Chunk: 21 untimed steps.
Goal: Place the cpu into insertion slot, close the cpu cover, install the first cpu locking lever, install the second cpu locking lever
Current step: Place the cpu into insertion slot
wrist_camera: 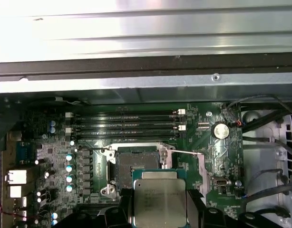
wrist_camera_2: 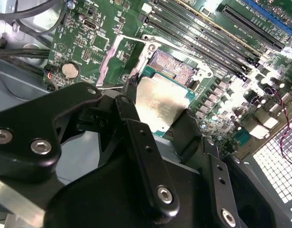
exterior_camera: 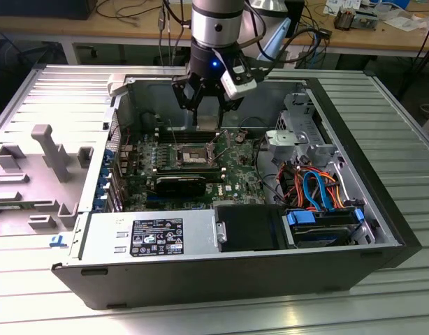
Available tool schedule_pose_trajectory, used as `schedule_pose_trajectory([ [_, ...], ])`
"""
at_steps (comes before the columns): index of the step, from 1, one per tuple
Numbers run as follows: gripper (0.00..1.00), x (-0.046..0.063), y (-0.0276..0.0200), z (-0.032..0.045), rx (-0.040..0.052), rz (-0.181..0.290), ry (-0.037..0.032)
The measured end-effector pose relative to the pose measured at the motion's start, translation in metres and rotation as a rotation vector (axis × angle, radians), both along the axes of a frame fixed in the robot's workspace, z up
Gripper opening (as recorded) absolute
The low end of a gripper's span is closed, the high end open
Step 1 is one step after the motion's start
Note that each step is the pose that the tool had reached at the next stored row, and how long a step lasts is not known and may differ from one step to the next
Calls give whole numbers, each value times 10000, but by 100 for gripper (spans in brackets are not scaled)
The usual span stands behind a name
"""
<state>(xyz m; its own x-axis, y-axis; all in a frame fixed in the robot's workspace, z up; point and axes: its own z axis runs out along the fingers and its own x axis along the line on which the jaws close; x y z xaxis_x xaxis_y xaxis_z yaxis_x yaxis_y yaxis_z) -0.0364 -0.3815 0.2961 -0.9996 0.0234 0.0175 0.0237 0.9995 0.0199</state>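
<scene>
The gripper (exterior_camera: 206,112) pinches the cpu (wrist_camera: 159,202) by two opposite edges, holding it above the green motherboard (wrist_camera: 205,142) and just beside the insertion slot (wrist_camera: 135,164). The slot lies bare, its cpu cover (wrist_camera_2: 113,59) swung open.

An open computer case (exterior_camera: 235,279) holds a green motherboard (exterior_camera: 237,179), power supply (exterior_camera: 151,234) and coloured cables (exterior_camera: 316,188).

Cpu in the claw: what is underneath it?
The cpu, clamped in the gripper, hangs above the green motherboard. The open slot shows past its edge, empty, and the cpu overlaps part of its rim. What lies directly beneath the cpu is covered.
</scene>
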Motion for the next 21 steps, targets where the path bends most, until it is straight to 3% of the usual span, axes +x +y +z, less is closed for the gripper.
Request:
schedule_pose_trajectory([
  [21,54,-40,-3,-52,0,-1,0],
])
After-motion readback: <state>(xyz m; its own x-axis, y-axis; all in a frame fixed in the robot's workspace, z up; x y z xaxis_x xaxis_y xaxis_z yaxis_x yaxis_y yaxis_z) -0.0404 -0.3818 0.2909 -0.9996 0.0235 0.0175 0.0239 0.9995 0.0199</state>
